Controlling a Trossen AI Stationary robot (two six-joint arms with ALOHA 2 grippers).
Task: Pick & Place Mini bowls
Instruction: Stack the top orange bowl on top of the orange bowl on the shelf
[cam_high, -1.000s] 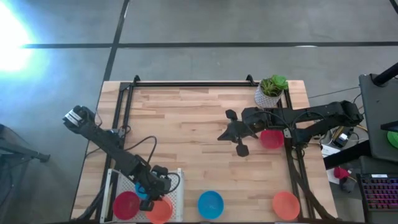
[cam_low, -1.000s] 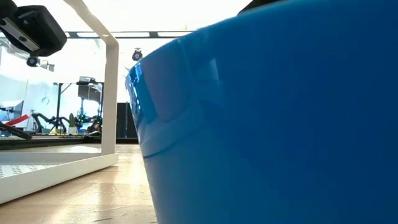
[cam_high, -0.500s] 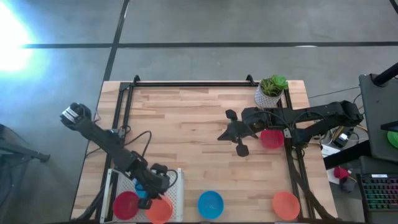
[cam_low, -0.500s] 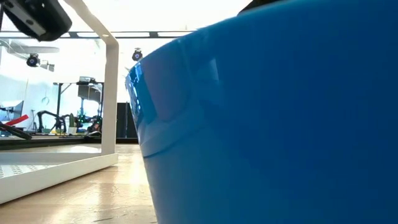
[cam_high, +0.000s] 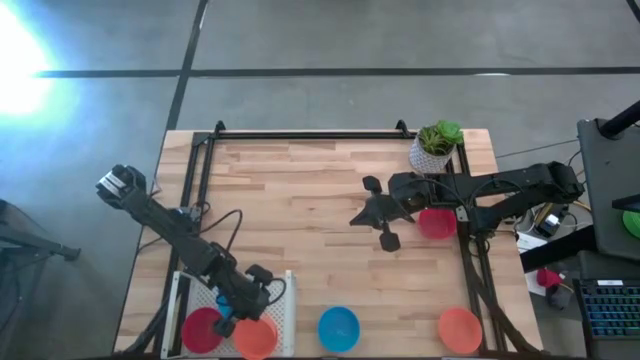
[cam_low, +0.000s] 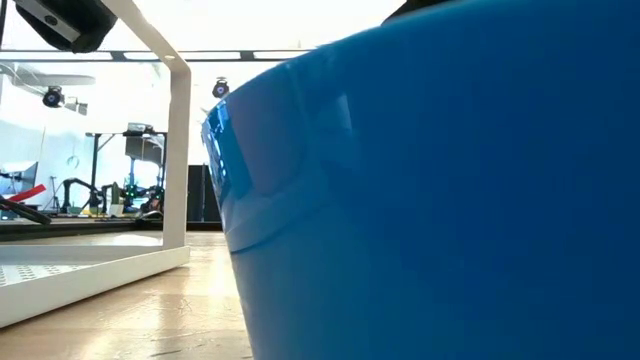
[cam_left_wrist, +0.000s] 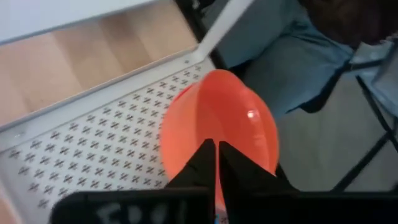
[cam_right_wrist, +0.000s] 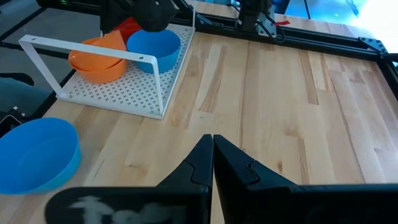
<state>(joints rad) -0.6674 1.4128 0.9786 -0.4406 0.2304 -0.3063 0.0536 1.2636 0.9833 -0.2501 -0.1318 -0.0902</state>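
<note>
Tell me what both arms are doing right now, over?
Left gripper shut on orange bowl, over the white rack. Right gripper shut, empty, waiting mid-table. Blue bowl and another orange bowl wait at the front edge. Nothing in the way.

Both arms are built of dark, nearly black links with rounded joint housings. The left arm (cam_high: 170, 230) ends at its base in a pale grey block (lighter than everything else on it), and a thin black cable loops off its forearm. The right arm (cam_high: 520, 185) is matt black along its whole length, with small round black knobs near the wrist. Each gripper has two slim, dark, tapered fingers (cam_right_wrist: 205, 158), and a flat black body with a faint, unreadable pale marking
</note>
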